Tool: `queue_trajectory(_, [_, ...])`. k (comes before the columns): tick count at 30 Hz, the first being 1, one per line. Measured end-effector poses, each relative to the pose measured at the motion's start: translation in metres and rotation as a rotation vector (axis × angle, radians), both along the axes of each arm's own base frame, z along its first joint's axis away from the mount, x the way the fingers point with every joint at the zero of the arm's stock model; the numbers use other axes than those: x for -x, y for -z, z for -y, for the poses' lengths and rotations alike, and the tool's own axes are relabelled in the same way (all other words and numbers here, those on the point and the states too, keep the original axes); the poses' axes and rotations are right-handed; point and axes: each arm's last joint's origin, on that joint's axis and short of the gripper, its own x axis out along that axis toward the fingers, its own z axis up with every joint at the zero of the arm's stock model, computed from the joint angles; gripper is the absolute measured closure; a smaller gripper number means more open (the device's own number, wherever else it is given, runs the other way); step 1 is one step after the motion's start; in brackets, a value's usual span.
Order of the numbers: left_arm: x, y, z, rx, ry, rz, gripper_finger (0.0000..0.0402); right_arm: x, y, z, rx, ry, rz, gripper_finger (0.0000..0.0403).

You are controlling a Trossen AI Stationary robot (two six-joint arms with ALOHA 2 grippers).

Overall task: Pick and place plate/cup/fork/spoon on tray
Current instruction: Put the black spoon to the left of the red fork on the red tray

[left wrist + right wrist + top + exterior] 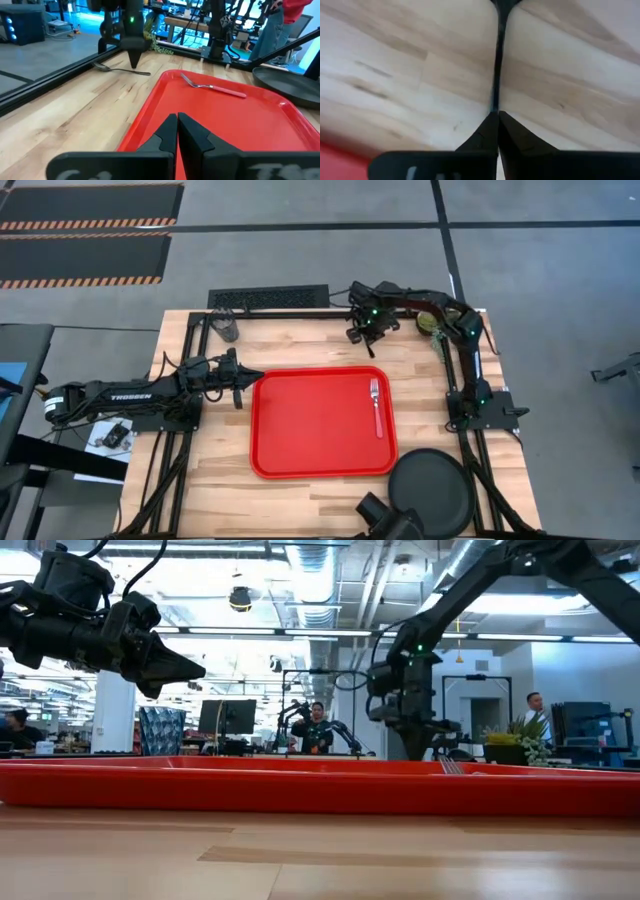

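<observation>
Right gripper (362,332) over far table edge, just above spoon (121,70) lying on wood beyond red tray (320,422); fingers (492,131) clenched together, spoon handle right beneath tips, not lifted.

Left gripper (243,377) hovers at tray's left edge, fingers pressed together, empty.

Fork (376,406) lies in tray, right side.

Black plate (430,490) near-right of tray on table.

Cup (226,326) far-left on table.

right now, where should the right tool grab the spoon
Take the spoon at mid-handle, coming straight down with the fingers across the slim shaft. It lies flat on the wood beyond the tray, and the right tool hangs shut right over the handle.
</observation>
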Motion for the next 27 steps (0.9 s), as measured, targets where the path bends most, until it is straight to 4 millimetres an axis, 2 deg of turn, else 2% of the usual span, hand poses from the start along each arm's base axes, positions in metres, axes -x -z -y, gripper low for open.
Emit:
queue_trajectory(8, [0.0,0.0,0.0,0.003,0.0,0.003,0.04,0.002,-0.043,-0.007,0.139,-0.016,0.069,0.0301])
queue_trajectory(11, [0.0,0.0,0.0,0.003,0.0,0.003,0.04,-0.003,-0.048,-0.006,0.229,-0.076,0.079,0.0276])
queue_trajectory(15, [0.0,0.0,0.0,0.002,0.0,0.004,0.04,-0.01,-0.035,-0.001,0.249,-0.153,0.096,0.0259])
queue_trajectory(21, [0.0,0.0,0.0,0.005,-0.001,0.004,0.04,-0.012,-0.002,0.006,0.184,-0.165,0.029,0.027])
queue_trajectory(24, [0.0,0.0,0.0,0.005,-0.001,0.004,0.04,-0.012,0.007,0.007,0.187,-0.167,0.001,0.0277])
queue_trajectory(27, [0.0,0.0,0.0,0.005,-0.001,0.004,0.04,-0.013,0.007,0.008,0.216,-0.168,-0.021,0.0281])
